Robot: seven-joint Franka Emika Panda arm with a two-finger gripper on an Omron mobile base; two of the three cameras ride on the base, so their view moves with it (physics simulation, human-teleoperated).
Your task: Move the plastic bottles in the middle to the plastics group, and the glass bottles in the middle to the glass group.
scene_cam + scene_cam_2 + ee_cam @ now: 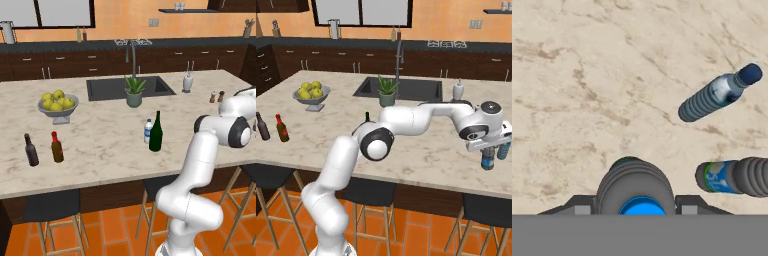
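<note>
Gripper (490,156) at right of the right base view, jaws clamped on upright blue-capped bottle (636,192), axis vertical, green bottle (156,132) upright mid-counter, blue-capped bottle (148,131) beside it.

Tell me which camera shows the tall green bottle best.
The left base view: the green bottle stands fully visible and upright on the counter, with a small blue-capped bottle just to its left. In the right base view the arm hides all but its top.
</note>
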